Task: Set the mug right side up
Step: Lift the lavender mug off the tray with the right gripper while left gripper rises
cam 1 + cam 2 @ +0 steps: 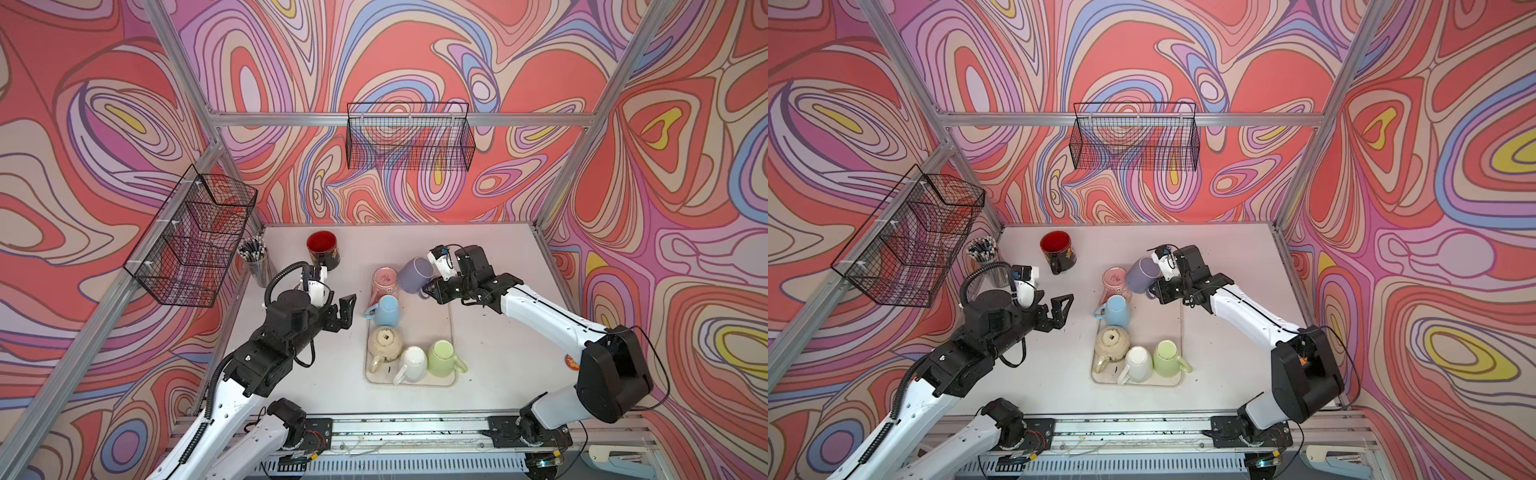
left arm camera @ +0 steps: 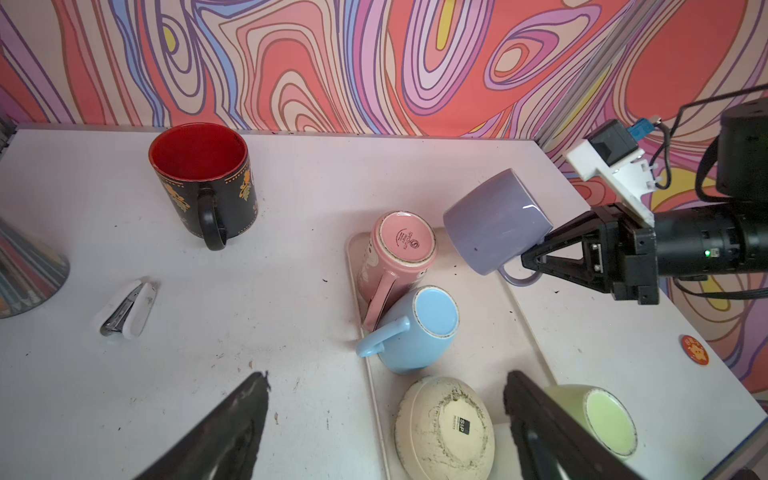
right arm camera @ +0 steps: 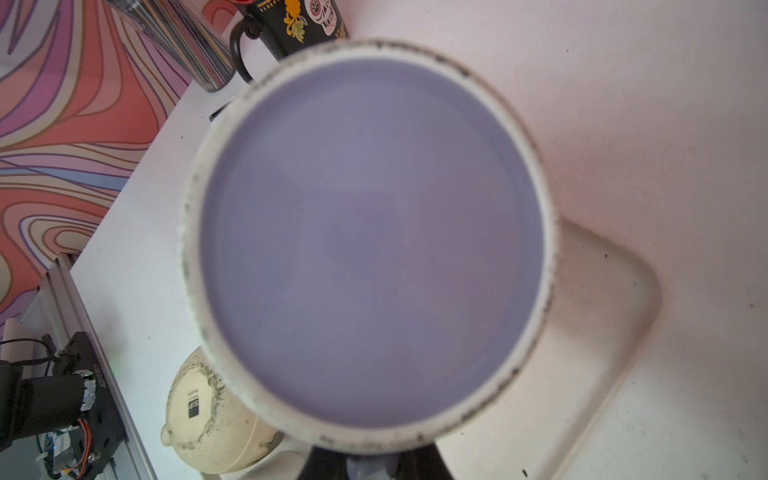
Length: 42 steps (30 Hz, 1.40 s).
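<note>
The left jaws hang open above the white worktop, beside the cream plastic tray. Over the tray's far end, the right jaws clamp the handle of the tilted lilac ceramic mug, lifted clear.

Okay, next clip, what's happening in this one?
The right claw grips the purple mug by its handle, lifted and tilted above the far end of the tray. The left claw hangs open and empty beside the tray. The pink mug, blue mug, cream mug, white mug and green mug sit base-up on it. A black mug stands upright on the table.
</note>
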Motion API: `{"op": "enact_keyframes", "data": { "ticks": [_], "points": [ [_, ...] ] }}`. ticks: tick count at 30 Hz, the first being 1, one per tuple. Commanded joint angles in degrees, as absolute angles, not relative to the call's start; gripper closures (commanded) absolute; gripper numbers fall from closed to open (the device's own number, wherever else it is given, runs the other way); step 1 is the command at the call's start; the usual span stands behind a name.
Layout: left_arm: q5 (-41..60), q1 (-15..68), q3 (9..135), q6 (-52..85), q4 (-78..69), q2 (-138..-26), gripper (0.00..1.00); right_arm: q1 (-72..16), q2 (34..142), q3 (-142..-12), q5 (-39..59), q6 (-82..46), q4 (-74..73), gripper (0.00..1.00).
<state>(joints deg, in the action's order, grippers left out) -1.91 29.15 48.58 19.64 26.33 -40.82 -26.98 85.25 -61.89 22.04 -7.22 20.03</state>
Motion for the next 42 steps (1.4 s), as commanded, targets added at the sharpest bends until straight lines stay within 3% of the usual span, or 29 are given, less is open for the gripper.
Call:
{"op": "enact_keyframes", "data": {
  "ticks": [1,9,19,33,42],
  "points": [
    [0.6,28.7,48.0,21.5,24.0,-40.9,0.11,-27.1,80.9,-61.0,26.4,-9.2,12.2,1.0],
    [6.6,28.7,45.8,26.1,20.4,-40.3,0.14,-27.0,76.1,-58.6,29.9,-11.5,6.4,1.0],
    [15.6,28.8,37.4,33.5,5.9,-38.1,0.17,-25.5,72.3,-55.6,37.4,-16.5,-3.6,1.0],
    [23.8,28.8,30.1,41.5,-14.3,-42.3,0.18,-23.2,73.7,-49.7,46.6,-29.8,-26.8,1.0],
    [23.9,28.7,26.6,43.4,-20.8,-46.1,0.2,-22.7,75.5,-49.0,47.3,-32.9,-33.1,1.0]
  ]
}}
